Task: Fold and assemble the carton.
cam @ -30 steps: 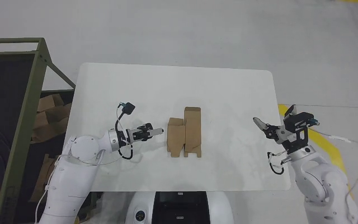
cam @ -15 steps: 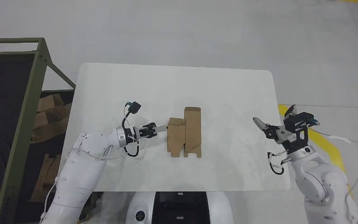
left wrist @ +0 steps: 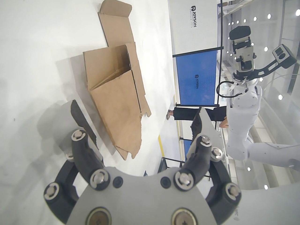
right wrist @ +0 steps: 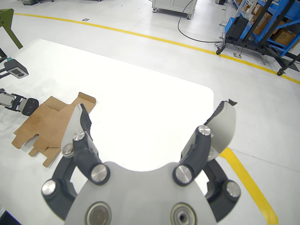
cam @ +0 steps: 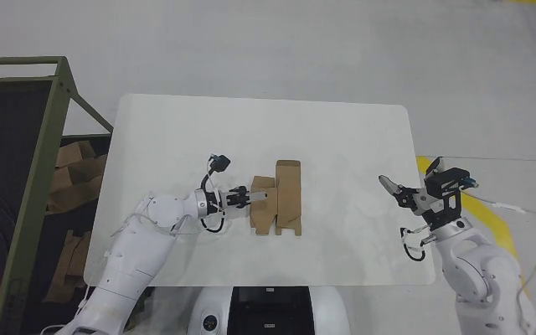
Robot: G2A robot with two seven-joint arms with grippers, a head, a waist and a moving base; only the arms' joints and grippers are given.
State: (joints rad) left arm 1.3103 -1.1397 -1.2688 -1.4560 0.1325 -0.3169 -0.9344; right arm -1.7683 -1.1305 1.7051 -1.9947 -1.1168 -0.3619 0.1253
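Note:
A brown cardboard carton [cam: 277, 199] lies mostly flat in the middle of the white table [cam: 167, 142], one panel partly lifted. In the left wrist view the carton [left wrist: 117, 99] has its near edge between the spread fingers of my left gripper [left wrist: 137, 113], which is open. From above, the left gripper [cam: 260, 197] is at the carton's left edge. My right gripper [cam: 387, 185] hangs open near the table's right edge, well away from the carton. The right wrist view shows that right gripper [right wrist: 154, 106] holding nothing, with the carton [right wrist: 46, 122] and the left gripper [right wrist: 29, 106] farther off.
A green metal frame [cam: 50, 100] holding cardboard pieces [cam: 75, 172] stands off the table's left side. A yellow floor line [right wrist: 164, 40] runs beyond the table. Bare tabletop surrounds the carton on all sides.
My left arm has moved right across the table until its gripper reached the carton's left edge. The right arm and the carton have not moved.

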